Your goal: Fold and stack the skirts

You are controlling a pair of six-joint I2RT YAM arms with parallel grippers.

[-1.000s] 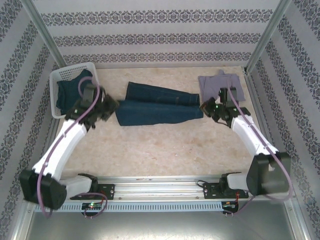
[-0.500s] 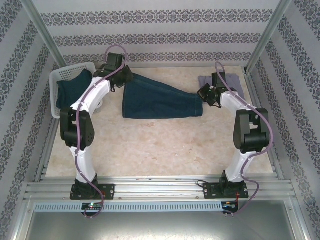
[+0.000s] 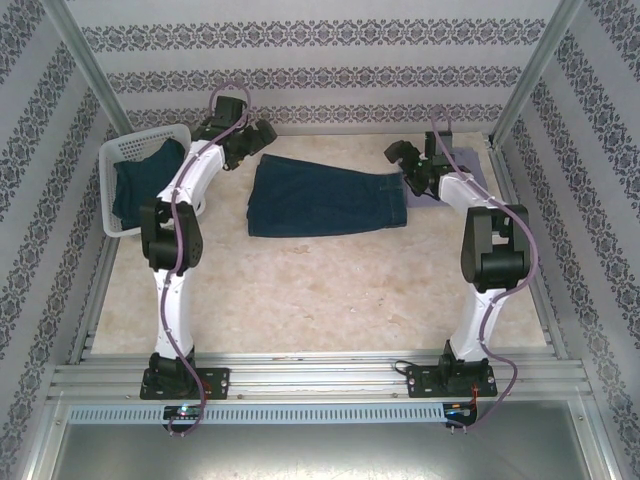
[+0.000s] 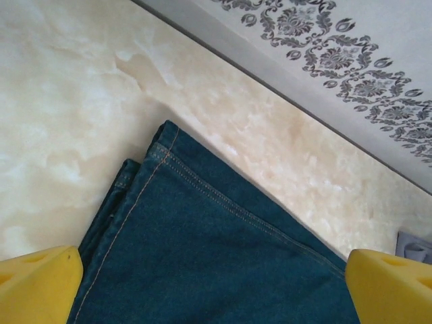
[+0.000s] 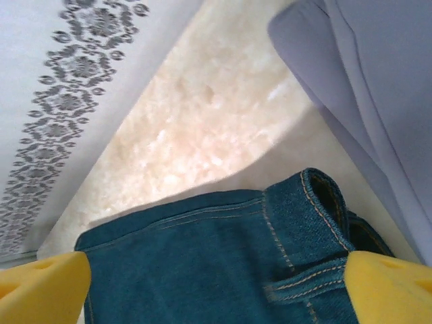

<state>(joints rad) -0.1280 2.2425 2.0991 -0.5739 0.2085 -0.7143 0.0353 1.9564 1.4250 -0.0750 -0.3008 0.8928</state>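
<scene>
Both sets of jaws are wide open, nothing held. My left gripper (image 3: 258, 135) is over the denim skirt's (image 3: 325, 200) far-left hem corner and my right gripper (image 3: 400, 158) by its waistband. The skirt lies folded flat at the far middle of the table. I'd pinch both layers evenly for the next fold, imo.

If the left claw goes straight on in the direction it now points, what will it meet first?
Probably the denim skirt: the wrist view shows its folded corner right between the fingers of the open left claw, with the table under it. The gap to it is unclear.
</scene>
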